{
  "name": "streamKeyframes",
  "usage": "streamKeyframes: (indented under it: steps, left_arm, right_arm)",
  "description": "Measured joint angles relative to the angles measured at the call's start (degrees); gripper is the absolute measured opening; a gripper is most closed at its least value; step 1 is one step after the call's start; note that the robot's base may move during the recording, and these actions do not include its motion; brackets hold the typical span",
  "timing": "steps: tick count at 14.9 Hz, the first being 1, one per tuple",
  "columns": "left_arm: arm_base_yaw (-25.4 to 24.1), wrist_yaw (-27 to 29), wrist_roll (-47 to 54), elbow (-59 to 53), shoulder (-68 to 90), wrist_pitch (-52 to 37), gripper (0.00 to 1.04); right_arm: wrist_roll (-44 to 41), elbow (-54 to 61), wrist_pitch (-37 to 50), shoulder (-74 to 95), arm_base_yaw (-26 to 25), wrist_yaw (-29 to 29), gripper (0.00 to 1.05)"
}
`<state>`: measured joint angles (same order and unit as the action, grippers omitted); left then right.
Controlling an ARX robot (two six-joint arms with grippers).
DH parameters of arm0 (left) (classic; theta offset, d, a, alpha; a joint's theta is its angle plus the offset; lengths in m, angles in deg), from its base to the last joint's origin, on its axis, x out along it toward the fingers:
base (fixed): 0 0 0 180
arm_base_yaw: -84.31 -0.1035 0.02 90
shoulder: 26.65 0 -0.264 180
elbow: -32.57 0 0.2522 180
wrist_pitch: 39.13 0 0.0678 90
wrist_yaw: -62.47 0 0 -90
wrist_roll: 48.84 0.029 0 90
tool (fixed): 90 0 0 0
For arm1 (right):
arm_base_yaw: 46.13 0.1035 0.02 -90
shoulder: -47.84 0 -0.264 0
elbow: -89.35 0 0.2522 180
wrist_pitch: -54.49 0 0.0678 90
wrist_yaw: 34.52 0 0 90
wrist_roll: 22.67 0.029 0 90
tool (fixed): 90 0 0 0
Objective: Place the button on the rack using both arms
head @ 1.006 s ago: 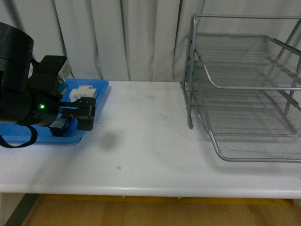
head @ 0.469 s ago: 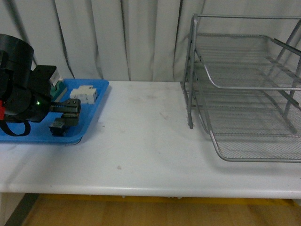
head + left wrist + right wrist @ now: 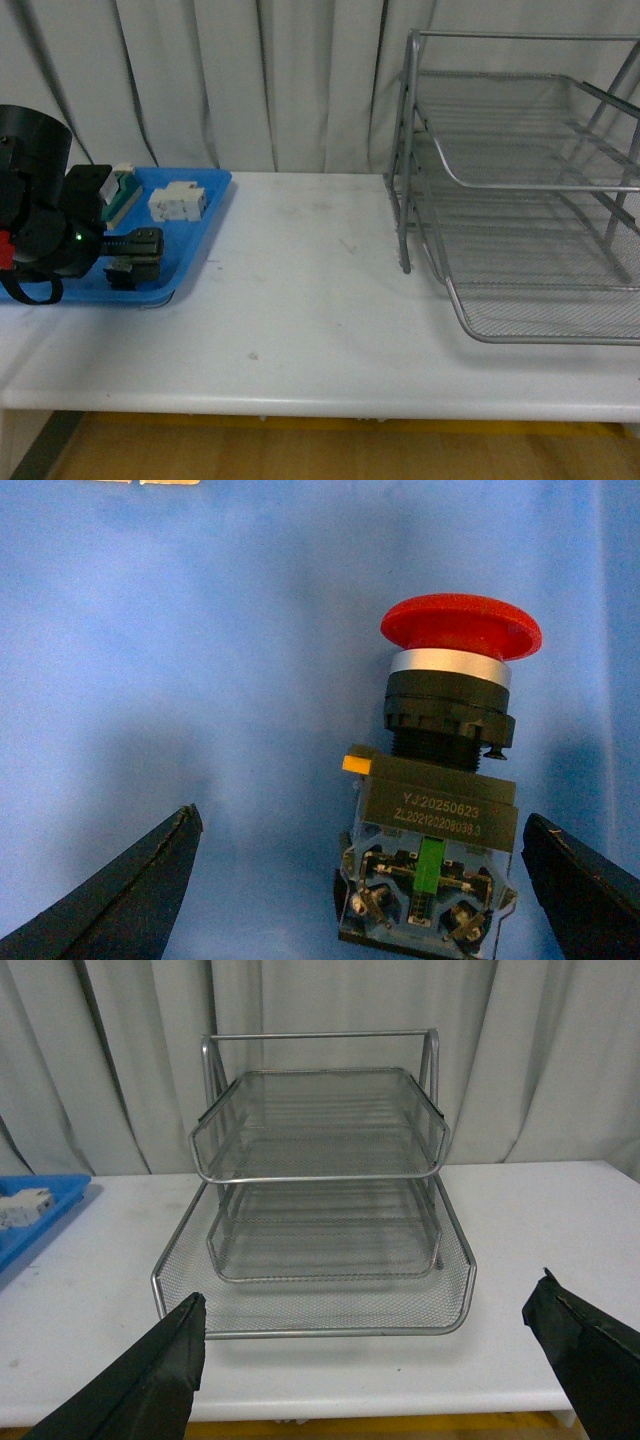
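— Two sets of fingers: how do they stand?

— Both are spread wide. The left fingers hang low over the blue tray at the left end of the bench and pinch nothing. The right fingers are parted too and hold nothing. They sit above the bench, facing the open front of the rack.

— And the button?

— It lies on its side on the blue tray, in the gap between the left fingers, closer to one than the other. Neither finger touches it. The red cap points away from the wrist, and the boxy body with its screw terminals points toward it.

— Where does the rack stand?

— At the right end of the bench, well apart from the tray, with its two mesh tiers opening toward the robot.

— Anything else on the tray?

— A white block and a green-and-cream block, both toward its far edge, near the curtain.
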<state>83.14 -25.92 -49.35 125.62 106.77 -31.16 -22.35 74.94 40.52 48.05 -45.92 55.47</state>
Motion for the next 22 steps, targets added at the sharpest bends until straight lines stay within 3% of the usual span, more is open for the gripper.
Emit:
streamKeyframes:
  steps: [2, 7, 8, 12, 15, 19, 22]
  left_arm:
    - [0.22, -0.26, -0.57, 0.83, 0.85, -0.28, 0.98]
    - [1.46, -0.63, 0.66, 1.68, 2.03, -2.14, 0.44]
    - [1.66, -0.66, 1.01, 1.70, 2.08, -2.54, 0.38]
    - [2.38, -1.70, 1.07, -1.79, 0.11, -6.08, 0.36]
    - [4.09, -3.50, 1.88, -11.08, -11.80, -11.85, 0.36]
    - [7.34, -8.15, 2.23, -33.09, -37.94, -19.43, 0.36]
    - [8.24, -6.82, 1.84, -48.83, -54.12, -18.71, 0.36]
  right_arm:
    - [0.00, 0.00, 0.02, 0.00, 0.00, 0.00, 0.98]
    - [0.00, 0.00, 0.00, 0.00, 0.00, 0.00, 0.98]
    - [0.00, 0.00, 0.00, 0.00, 0.00, 0.00, 0.98]
    - [0.00, 0.00, 0.00, 0.00, 0.00, 0.00, 0.98]
    - [0.00, 0.00, 0.02, 0.00, 0.00, 0.00, 0.98]
    - [0.00, 0.00, 0.00, 0.00, 0.00, 0.00, 0.98]
    - [0.00, 0.00, 0.02, 0.00, 0.00, 0.00, 0.98]
